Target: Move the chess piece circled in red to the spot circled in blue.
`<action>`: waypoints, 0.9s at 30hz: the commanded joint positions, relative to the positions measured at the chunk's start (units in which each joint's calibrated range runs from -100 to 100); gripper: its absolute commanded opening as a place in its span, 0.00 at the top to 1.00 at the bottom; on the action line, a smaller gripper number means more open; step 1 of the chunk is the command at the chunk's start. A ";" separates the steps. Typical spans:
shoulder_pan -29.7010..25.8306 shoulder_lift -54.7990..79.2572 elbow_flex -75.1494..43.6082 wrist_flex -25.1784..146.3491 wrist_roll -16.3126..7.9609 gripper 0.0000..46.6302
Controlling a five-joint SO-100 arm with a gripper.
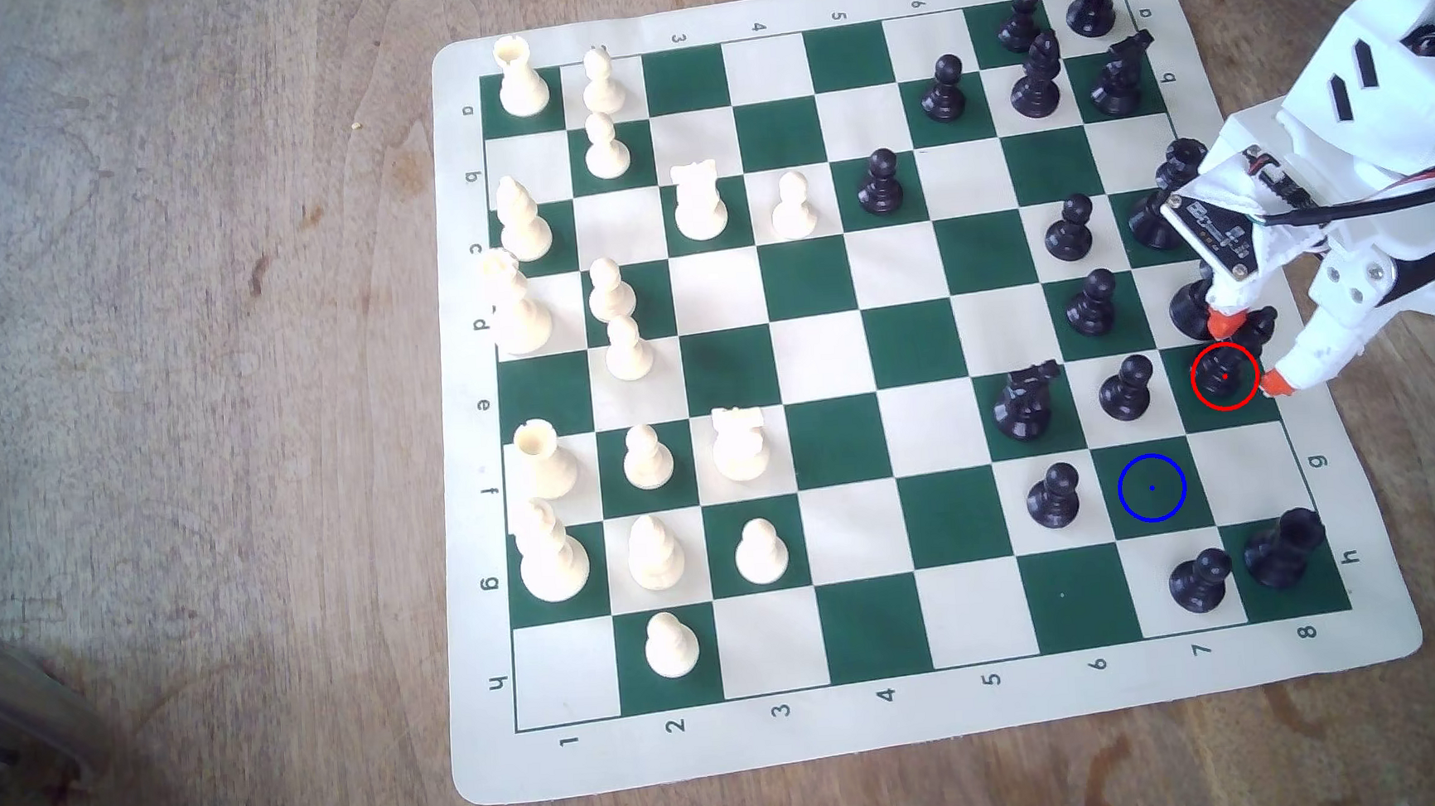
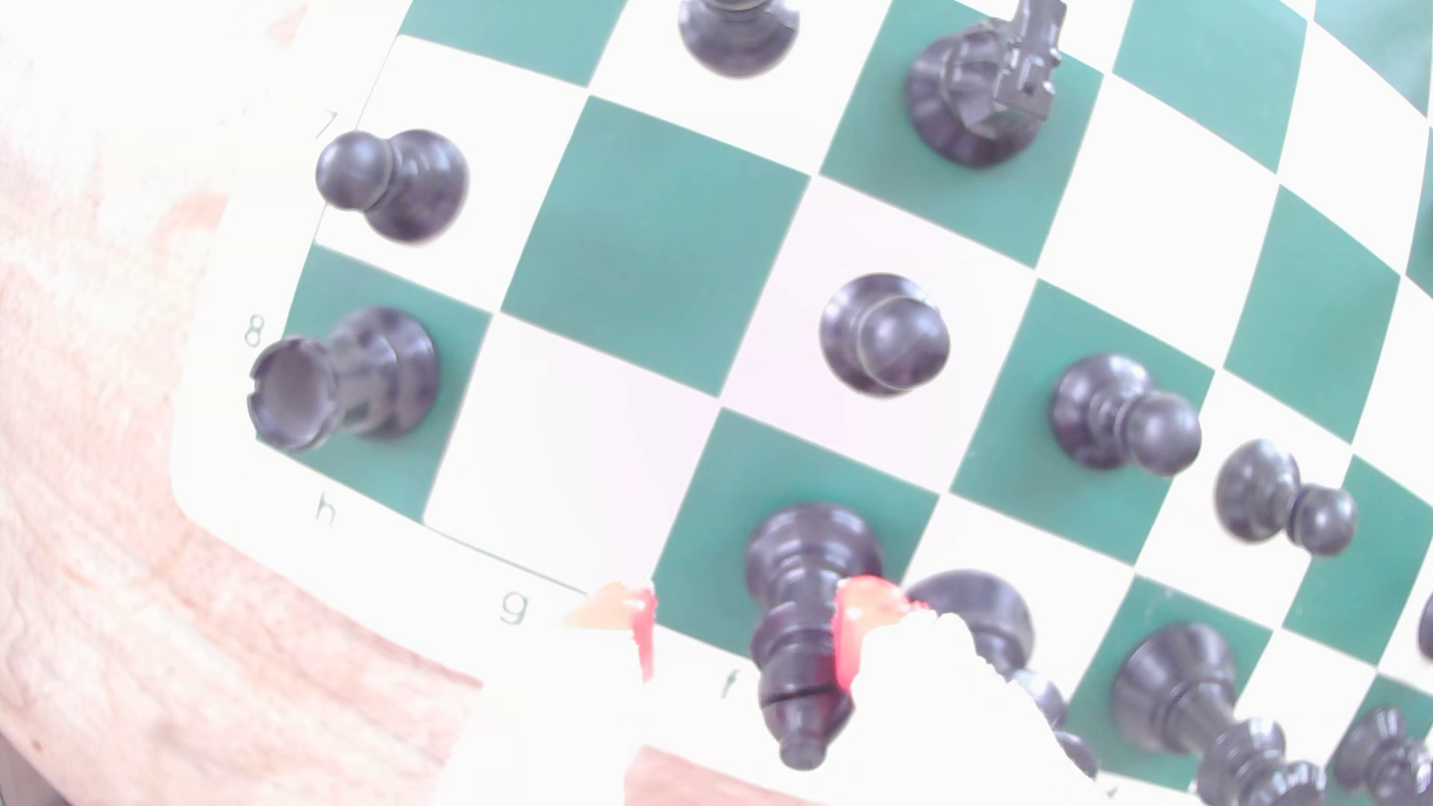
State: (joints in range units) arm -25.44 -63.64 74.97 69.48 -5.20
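The hand [image 1: 1244, 355] sat low over the board's edge at the exterior view's right, its two orange-tipped fingers [image 1: 1227, 324] spread apart and straddling the black bishop [image 1: 1223, 372]. One tip was just beside the piece on one side, and the other [image 1: 1279, 384] stood off on the opposite side. In the wrist view the bishop [image 2: 802, 620] rose between the fingertips [image 2: 857, 620], one tip right up against its stem, the other clear with board showing between; nothing was clamped. The bishop stood upright on its dark green square, ringed in red, at the edge of the chess mat [image 1: 472, 401]. The blue-ringed square [image 1: 1151, 488] lay diagonally next to it, toward the exterior view's lower left, and was bare. A black pawn [image 1: 1126, 388] stood just beside the bishop's square, and another pawn [image 1: 1053, 496] stood beside the blue ring. The white pieces [image 1: 624, 348] crowded the mat's other side, on the wooden tabletop [image 1: 175, 333].
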 commanded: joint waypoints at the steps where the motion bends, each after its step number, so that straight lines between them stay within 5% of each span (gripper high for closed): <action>1: -0.56 -0.46 0.01 -0.03 0.10 0.69; 15: -0.72 -2.15 -0.26 -0.03 -0.34 0.75; 27: -0.10 -4.28 -0.53 -3.31 -1.22 0.68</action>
State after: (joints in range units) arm -25.74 -66.74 75.96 68.53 -5.89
